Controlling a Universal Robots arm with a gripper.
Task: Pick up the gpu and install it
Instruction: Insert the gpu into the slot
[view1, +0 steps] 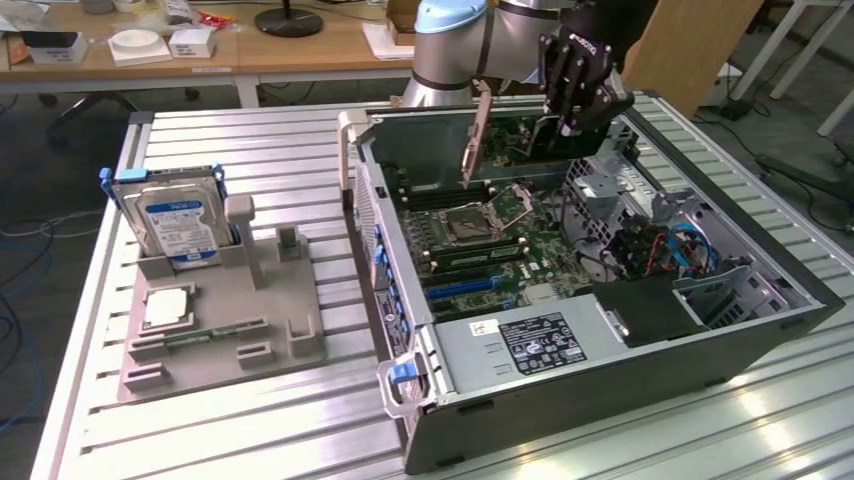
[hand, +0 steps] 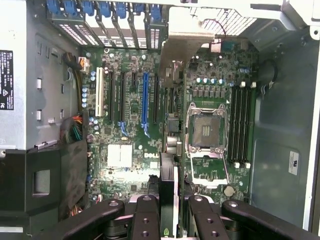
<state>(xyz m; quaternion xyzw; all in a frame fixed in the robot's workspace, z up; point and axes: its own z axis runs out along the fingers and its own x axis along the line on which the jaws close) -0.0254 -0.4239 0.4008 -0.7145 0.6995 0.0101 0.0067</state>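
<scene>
Ribbed metal worktop (view1: 240, 420), open pc case (view1: 601, 400) lying on its side with the motherboard (view1: 527, 250) facing up, handy for reaching in from above. Over on the exterior view's left, grey holder (view1: 287, 330) with a hard drive (view1: 180, 225) standing in it, well apart from the case and out of the way. Jaws clamped on the gpu (view1: 514, 140) along its top edge, hanging it upright above the middle of the case, not seated in anything yet. Held edge-down like that presumably for going straight down into a slot. Seen edge-on in the wrist view between the black fingers (hand: 145, 220), with the silver bracket (hand: 185, 45) aimed at the rear slot openings, so turned the right way round. Looks to be just beside the long blue slot (hand: 145, 100) rather than square over it, but hard to judge from up there.
</scene>
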